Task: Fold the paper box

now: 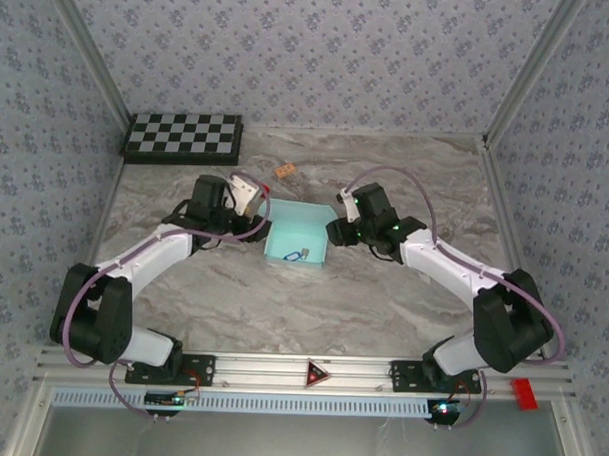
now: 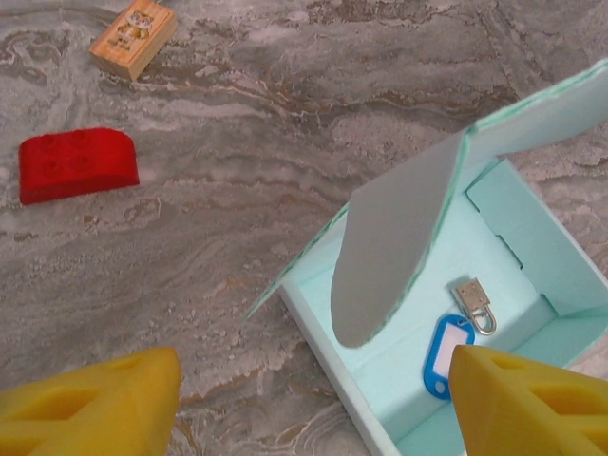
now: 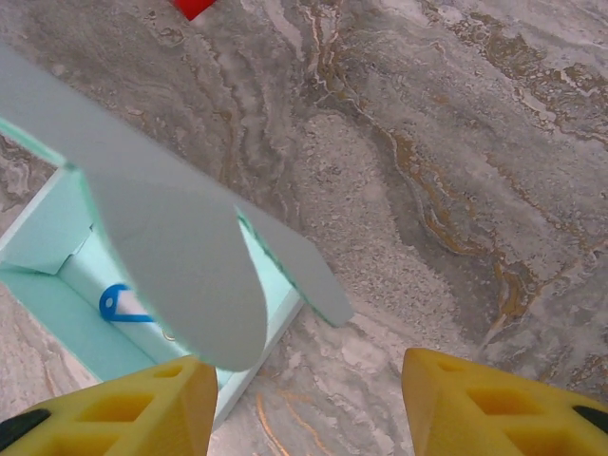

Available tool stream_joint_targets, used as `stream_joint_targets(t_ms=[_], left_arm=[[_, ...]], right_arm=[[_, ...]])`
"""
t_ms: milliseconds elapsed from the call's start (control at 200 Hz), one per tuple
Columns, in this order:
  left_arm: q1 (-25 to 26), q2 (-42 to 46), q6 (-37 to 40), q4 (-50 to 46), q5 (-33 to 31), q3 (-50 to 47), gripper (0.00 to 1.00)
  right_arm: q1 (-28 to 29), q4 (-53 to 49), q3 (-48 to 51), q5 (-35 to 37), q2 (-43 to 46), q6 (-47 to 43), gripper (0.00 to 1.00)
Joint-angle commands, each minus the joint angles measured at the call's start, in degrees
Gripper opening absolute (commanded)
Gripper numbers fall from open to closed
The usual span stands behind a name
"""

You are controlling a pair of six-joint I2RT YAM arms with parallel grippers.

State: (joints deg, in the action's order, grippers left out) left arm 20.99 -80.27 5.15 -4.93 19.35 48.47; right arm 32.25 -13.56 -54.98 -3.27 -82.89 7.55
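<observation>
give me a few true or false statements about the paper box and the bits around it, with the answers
1. A blue key tag lies inside the paper box. True.
2. The paper box is folded fully shut. False: its flaps stand up and the inside is open to view.
3. The red block sits inside the box. False: it lies on the table, apart from the box.
4. The checkerboard lies at the table's far left corner. True.
</observation>
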Motion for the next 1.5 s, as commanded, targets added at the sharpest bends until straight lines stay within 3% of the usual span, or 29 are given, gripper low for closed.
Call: stream_joint_targets(t_ms=[0,280,405,680,900,1164,1499], left_arm=[[-0.53,-1.15,1.92,2.53,1.87,2.06,0.74],[-0.60,-3.68,3.21,3.01,5.03,3.54,0.63],[-0.60,-4.24,3.41,2.47,6.66,4.07,0.51],[-0.43,-4.75,2.33,1.79,7.80,4.22,0.39],[-0.03,-4.34,0.90,1.76,7.32,3.63,0.37],[0.89,-3.79,0.44,2.24,7.31,3.01,0.37],[1.06,-3.97,3.01,3.61,7.71,2.58,0.50]], right_arm=[[-0.86,-2.67,-3.11,-1.20,-2.26,-2.65,0.55],[-1.68,-3.30,-6.47,-3.83,-6.10,-4.45,0.51],[-1.92,-3.66,-7.69,-4.09,-7.57,-4.56,0.48],[-2.02,-4.09,-9.04,-3.02,-8.60,-4.52,0.39],[-1.97,-4.73,-9.35,1.04,-8.69,-3.69,0.33],[-1.80,-5.75,-9.35,2.94,-8.60,-3.24,0.33],[-2.27,-7.50,-10.27,1.54,-9.39,-4.51,0.34]])
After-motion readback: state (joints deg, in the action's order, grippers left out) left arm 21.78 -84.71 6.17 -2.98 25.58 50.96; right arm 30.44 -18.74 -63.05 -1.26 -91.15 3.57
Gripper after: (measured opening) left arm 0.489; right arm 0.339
